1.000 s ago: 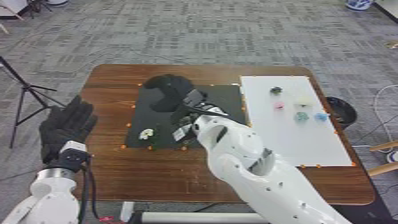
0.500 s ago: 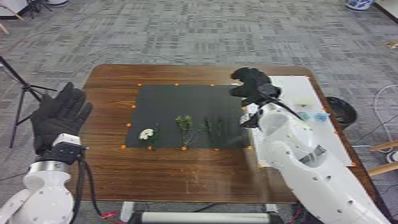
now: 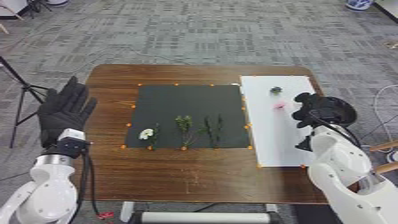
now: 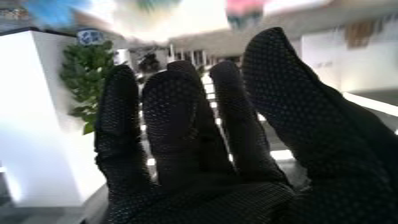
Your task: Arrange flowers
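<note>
"Changes?"

"White flower [image 3: 146, 134] and green stems [image 3: 184, 121] lie on the dark mat [image 3: 173, 102]. Left hand [image 3: 62, 119]: fingers straight, slightly apart."

"Right hand [image 3: 316, 112]?"

"Swung from the mat to the far side of the white sheet [image 3: 275, 142], fingers straight, apart, nothing clamped. Probably another pick coming."

"Which?"

"Maybe the pink flower [image 3: 280, 106], or the dark one [image 3: 275, 90] beyond."
</note>
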